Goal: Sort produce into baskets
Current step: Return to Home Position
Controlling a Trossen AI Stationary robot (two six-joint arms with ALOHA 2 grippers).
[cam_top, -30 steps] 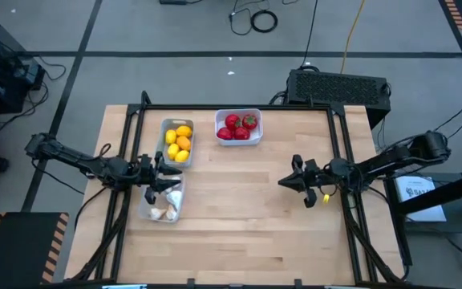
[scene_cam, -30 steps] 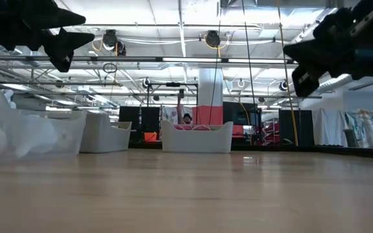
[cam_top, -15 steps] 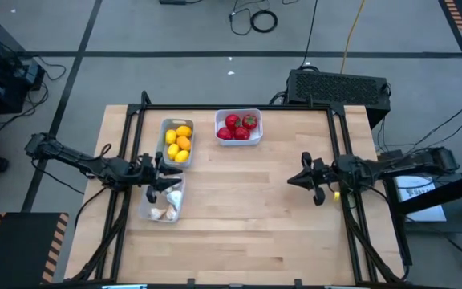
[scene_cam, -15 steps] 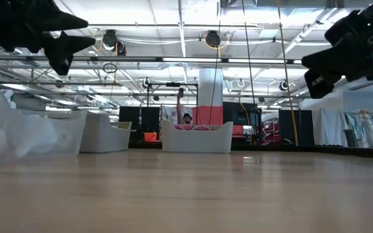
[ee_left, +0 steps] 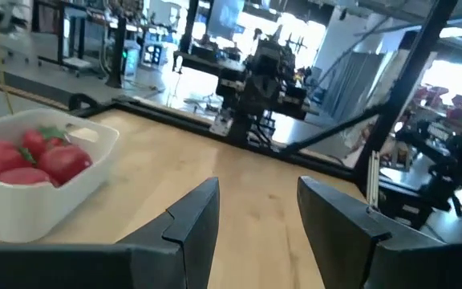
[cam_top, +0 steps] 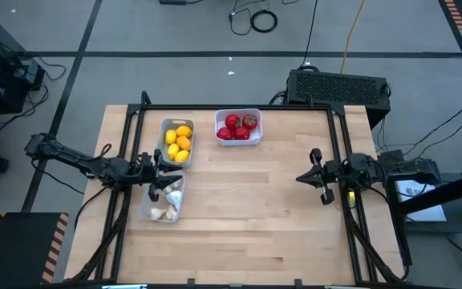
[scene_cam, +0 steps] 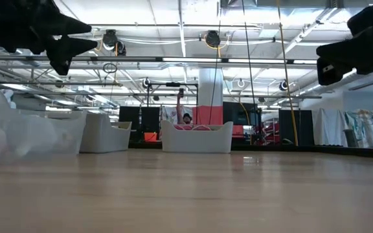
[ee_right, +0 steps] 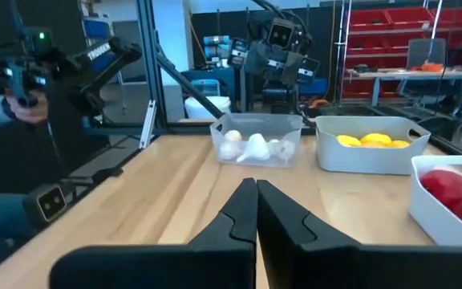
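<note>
Change since earlier: the right gripper [cam_top: 301, 177] has been drawn back from mid-table toward the table's right edge; the left gripper [cam_top: 164, 172] and all three baskets are found unmoved.
High view, produce: yellow fruits [cam_top: 181, 143] are held in the grey basket [cam_top: 164, 128], red fruits [cam_top: 239, 127] in the white basket [cam_top: 219, 117] and garlic [cam_top: 167, 210] in the clear basket [cam_top: 143, 210]. No produce is seen loose on the table [cam_top: 247, 233], so the sorting is judged complete.
High view, left arm: the left gripper is kept over the far end of the clear basket.
Low view: both grippers are seen raised well above the tabletop, which is judged to suit a retreat clear of the baskets.
Left wrist view: the fingers [ee_left: 195, 217] are spread apart and nothing is gripped between them; the white basket lies beyond.
Right wrist view: the right gripper's fingers are pressed together with nothing carried, and the three filled baskets are faced from across the table.
</note>
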